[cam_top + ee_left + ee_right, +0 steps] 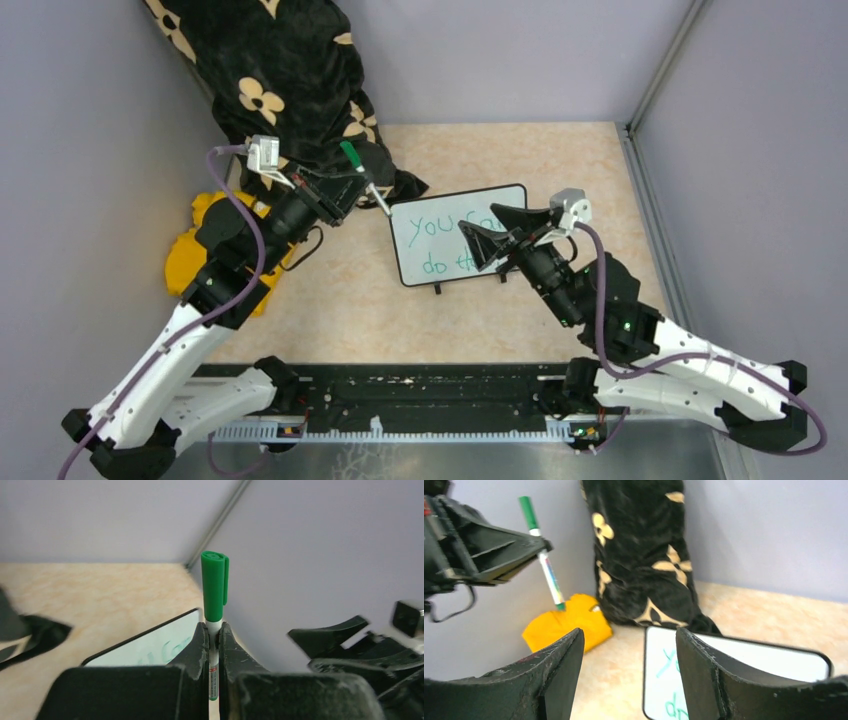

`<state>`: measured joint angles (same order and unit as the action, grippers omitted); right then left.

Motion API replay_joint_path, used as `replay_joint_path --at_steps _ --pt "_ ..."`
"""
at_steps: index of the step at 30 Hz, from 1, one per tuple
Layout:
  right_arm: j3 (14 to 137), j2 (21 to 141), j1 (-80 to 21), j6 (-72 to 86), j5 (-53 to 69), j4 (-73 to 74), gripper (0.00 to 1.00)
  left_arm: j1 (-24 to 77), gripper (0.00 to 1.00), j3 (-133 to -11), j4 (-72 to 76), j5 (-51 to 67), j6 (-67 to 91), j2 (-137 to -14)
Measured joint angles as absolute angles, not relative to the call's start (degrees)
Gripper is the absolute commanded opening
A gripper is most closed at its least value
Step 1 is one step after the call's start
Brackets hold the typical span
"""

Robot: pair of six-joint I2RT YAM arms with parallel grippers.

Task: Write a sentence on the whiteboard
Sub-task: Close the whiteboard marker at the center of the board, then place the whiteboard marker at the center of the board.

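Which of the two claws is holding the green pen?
The left gripper, jaws clamped on the green marker; the right gripper stands open and empty.

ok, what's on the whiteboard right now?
A green sentence in two lines on the whiteboard: "you ca" above "do th" is readable. The open right gripper blocks the rest of both lines in the top view.

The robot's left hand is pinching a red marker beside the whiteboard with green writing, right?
Not quite: the marker is green, not red. The left wrist view shows its green cap above the left gripper shut on it. The rest stands: it is beside the whiteboard, which bears green writing.
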<state>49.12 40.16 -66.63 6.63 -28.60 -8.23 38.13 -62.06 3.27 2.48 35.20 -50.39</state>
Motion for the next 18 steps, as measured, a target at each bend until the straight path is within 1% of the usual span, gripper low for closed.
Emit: replay_joint_path --at_steps 4,7,10,13,16,18 --pt "48.4 38.3 -66.6 9.2 -34.8 0.1 0.67 38.1 0.00 -62.1 -9.0 -3.3 28.6 -47.5" --pt "48.5 40.8 -66.6 12.1 -38.9 8.3 0.69 38.1 0.00 -61.4 -16.8 -6.6 25.9 -47.2" --pt "48.5 44.6 -66.6 15.0 -40.4 15.7 0.72 38.1 0.00 -60.6 -23.6 -9.0 24.6 -48.6" --pt "47.2 46.2 -66.6 17.6 -40.0 19.4 0.84 38.1 0.00 -59.5 -27.7 -10.9 24.3 -51.1" --pt "44.9 44.7 -66.6 19.6 -39.4 19.5 0.91 38.1 0.00 -57.4 -31.2 -13.8 24.6 -53.8" --pt "43.2 42.9 -66.6 21.1 -39.2 18.9 0.94 37.5 0.00 -56.1 -32.8 -14.8 24.8 -55.5"
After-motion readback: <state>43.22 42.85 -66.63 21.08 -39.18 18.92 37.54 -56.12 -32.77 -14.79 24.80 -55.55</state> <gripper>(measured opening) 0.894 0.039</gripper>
